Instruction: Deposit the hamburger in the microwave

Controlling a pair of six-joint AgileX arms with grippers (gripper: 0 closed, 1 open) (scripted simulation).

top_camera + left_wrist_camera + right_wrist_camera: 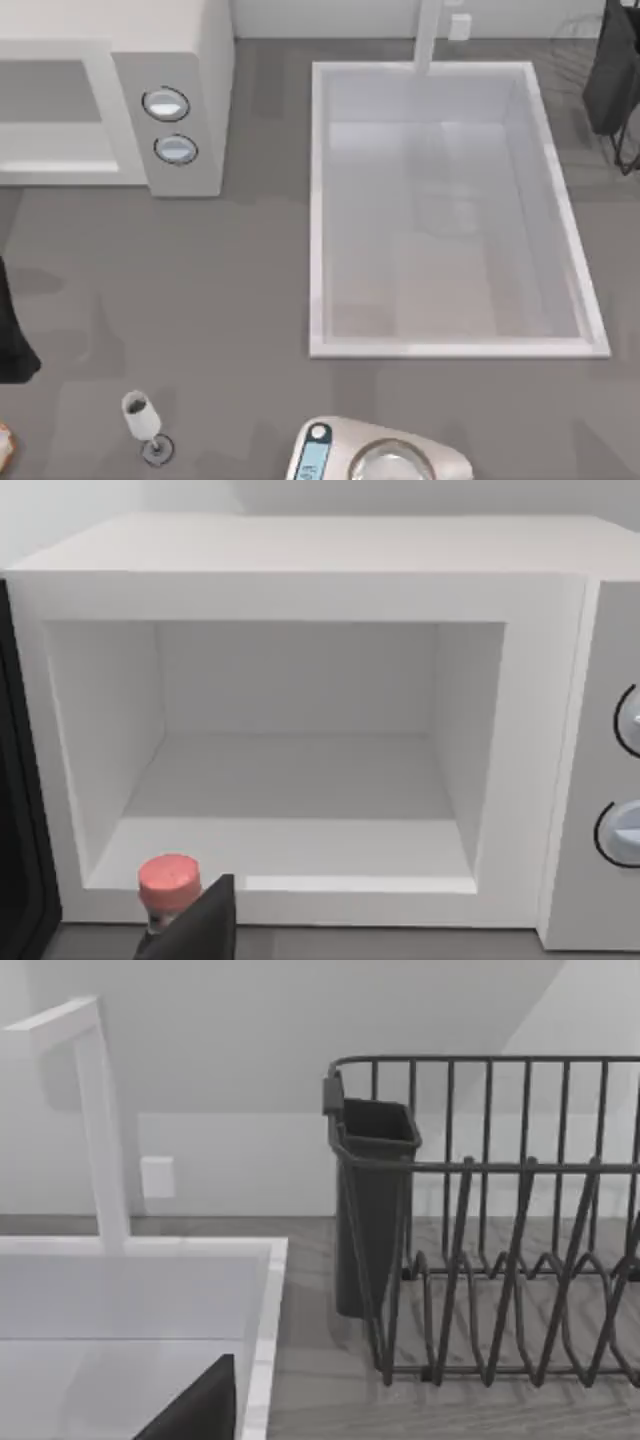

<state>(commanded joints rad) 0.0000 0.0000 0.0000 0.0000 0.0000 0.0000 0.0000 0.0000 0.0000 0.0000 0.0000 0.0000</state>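
Our microwave [170, 60] stands at the far left of the tabletop [200, 300]. Its two round knobs [166, 104] sit one above the other on the side panel, to the right of the front opening. In the left wrist view the microwave [300, 590] faces us squarely. Its dark door [15, 780] is swung out to the side, so the white cavity is open.

A dark wedge of our left claw [200, 925] shows low in that view, in front of the opening's sill. We cannot tell whether it is wide, narrow or holding something. Just beside it is a small container with a round pinkish-red cap [168, 882]; whether they touch is unclear.

From above, the left arm [12, 340] is a dark shape at the tabletop's left edge. Near it, at the near-left corner, is a small tan sliver [3, 445]. We cannot tell whether that is the hamburger.

The white sink basin [320, 200] fills the middle right, with its faucet [428, 35] at the far rim. A wine glass [142, 415] stands near left, and a kitchen scale [375, 455] is at the near edge.

A dark part of our right claw [195, 1405] shows in the right wrist view, over the sink's rim and facing the dish rack [500, 1260] and its dark utensil cup [370, 1190]. We cannot tell its state either.
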